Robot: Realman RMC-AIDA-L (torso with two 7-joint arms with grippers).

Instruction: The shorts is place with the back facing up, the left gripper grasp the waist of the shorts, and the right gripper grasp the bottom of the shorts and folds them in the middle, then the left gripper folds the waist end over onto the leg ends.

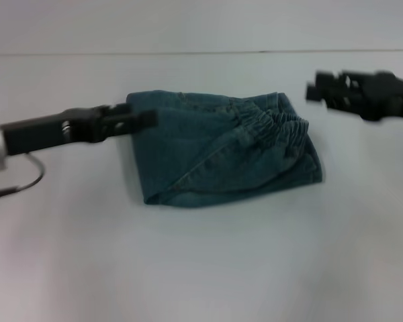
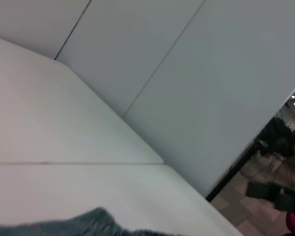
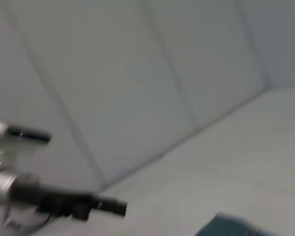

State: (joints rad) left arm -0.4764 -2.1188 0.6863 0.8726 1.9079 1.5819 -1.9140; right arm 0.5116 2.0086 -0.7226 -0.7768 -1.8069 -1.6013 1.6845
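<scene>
White tabletop (image 1: 188, 268) fills the head view; denim, the shorts (image 1: 221, 151) lie at frame centre folded into a compact packet, elastic waist (image 1: 275, 124) uppermost at right, apparently over the leg ends. Left gripper (image 1: 144, 119), at centre left, meets the packet's upper-left corner, empty, its opening unreadable; right gripper (image 1: 319, 88) hangs clear at upper right, its opening likewise unreadable.

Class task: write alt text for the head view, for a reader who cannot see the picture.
Folded blue-green denim shorts lie on a white table, the ruffled waist on top toward the right. The left hand reaches in from the left to the shorts' upper left corner; the right hand hovers apart at the upper right.
</scene>
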